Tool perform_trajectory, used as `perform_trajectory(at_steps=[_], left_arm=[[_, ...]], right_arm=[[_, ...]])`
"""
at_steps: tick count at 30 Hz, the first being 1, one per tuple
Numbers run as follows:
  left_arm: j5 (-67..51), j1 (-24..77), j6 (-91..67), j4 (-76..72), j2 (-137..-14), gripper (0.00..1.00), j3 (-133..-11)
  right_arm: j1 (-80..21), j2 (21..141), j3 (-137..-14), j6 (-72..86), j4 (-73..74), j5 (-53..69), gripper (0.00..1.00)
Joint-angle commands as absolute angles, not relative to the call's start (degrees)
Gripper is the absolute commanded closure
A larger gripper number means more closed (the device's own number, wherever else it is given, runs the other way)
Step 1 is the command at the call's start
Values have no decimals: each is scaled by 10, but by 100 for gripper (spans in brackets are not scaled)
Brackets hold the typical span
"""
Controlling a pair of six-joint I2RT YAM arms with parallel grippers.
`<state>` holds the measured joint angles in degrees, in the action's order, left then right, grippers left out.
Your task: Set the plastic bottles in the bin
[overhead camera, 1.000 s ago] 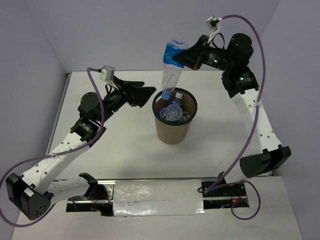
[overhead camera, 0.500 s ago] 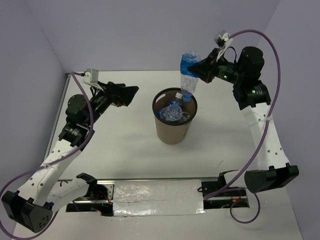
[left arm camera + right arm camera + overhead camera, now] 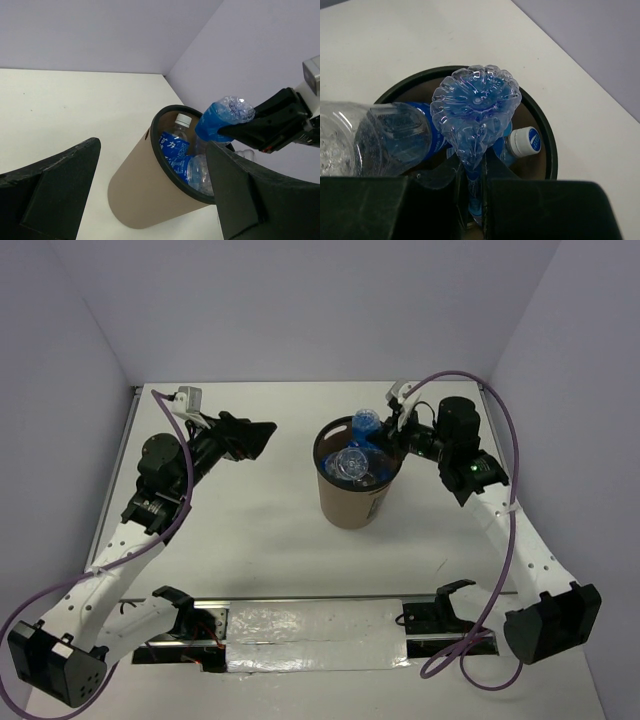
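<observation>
A blue bottle label [image 3: 172, 146] bears white characters, too blurred to read.

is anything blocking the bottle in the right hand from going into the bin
Nothing blocks it: the brown cylindrical bin has an open black-rimmed mouth, no lid. The clear blue-labelled plastic bottle in the right hand hangs in that opening, above other bottles inside.

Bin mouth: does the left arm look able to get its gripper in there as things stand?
Probably not cleanly. The left gripper is open beside the bin, but the right gripper holds a bottle in the mouth, and other bottles fill it near the rim.
</observation>
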<state>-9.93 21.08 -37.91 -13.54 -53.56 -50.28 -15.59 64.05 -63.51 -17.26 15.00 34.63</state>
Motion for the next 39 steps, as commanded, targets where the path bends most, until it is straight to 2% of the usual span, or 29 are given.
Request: perform_trajectory(at_steps=[1, 3, 6, 7, 8, 9, 13, 20, 29, 39], left_arm=[[-112, 204, -383, -162, -533, 1, -505], [-113, 201, -386, -166, -533, 0, -502], [-117, 199, -389, -170, -536, 0, -497], [-118, 198, -390, -172, -538, 0, -498], [-118, 197, -391, -173, -539, 1, -497], [-120, 196, -391, -174, -540, 0, -498], [-125, 192, -390, -174, -541, 1, -499], [-135, 183, -391, -176, -542, 0, -503], [-161, 170, -383, -138, -549, 0, -536], [-163, 159, -348, -81, -544, 1, -554]], right_arm=[[-166, 612, -615, -195, 110, 320, 94], [-169, 606, -605, -186, 113, 330, 90], [-175, 595, -591, -181, 114, 335, 65], [-177, 592, -590, -178, 112, 336, 46], [-178, 589, -590, -174, 111, 336, 38], [-178, 585, -595, -171, 113, 337, 22], [-178, 583, -635, -149, 128, 334, 1], [-170, 581, -718, -79, 156, 297, 0], [-131, 587, -816, -11, 250, 156, 0], [45, 584, -791, 40, 328, 140, 0]])
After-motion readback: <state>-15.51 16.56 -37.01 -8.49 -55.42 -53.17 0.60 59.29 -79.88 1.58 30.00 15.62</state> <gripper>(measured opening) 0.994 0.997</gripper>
